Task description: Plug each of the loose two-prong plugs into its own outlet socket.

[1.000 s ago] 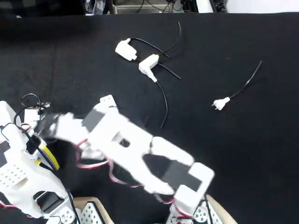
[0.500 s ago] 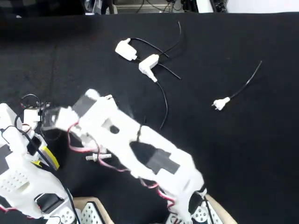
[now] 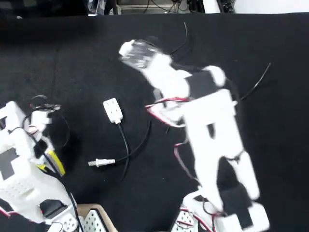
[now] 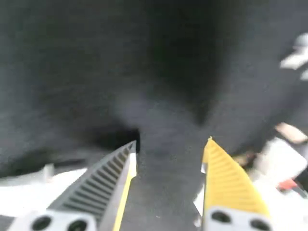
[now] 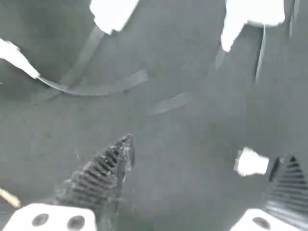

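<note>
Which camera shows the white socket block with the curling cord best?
The high view: the socket block lies whole on the black cloth. The wrist views give dark cloth and white shapes I cannot match to it.

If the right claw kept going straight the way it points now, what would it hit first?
The right claw, open, would probably meet a thin cable on the black table first; the white plug lies beyond it. Depth is hard to judge here.
</note>
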`<state>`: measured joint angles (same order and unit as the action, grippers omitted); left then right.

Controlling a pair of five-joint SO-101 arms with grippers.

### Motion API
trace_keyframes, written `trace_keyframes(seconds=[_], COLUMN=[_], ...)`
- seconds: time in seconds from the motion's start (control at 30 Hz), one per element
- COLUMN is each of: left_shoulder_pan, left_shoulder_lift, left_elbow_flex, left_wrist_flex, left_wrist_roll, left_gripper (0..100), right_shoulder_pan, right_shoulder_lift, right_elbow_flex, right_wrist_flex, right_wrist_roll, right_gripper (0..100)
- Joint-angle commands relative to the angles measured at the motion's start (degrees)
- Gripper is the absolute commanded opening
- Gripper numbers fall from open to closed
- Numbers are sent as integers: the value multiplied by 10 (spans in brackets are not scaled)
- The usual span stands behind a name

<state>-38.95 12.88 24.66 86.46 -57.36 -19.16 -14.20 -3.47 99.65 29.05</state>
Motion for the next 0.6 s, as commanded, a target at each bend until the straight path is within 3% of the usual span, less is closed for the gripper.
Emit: trace_keyframes(seconds=[0.0,0.17,0.3,0.57], left_shoulder_pan=[78,158,229,381], left_shoulder_lift=[-86,-183,-278,-391], left_elbow_flex=[-4,-11,-3,65], left_wrist_flex=[70,69,73,33], left_wrist_roll=[-2,-16,-91,-169], left_gripper=[223,223,223,223], right_shoulder_pan=[125,239,306,411], right_shoulder_lift=[-83,-129,-148,-153], right_elbow_flex=[126,214,253,321], right_wrist_flex=[12,11,11,-26], right_wrist_roll=[71,148,203,283], right_gripper=[431,431,431,431])
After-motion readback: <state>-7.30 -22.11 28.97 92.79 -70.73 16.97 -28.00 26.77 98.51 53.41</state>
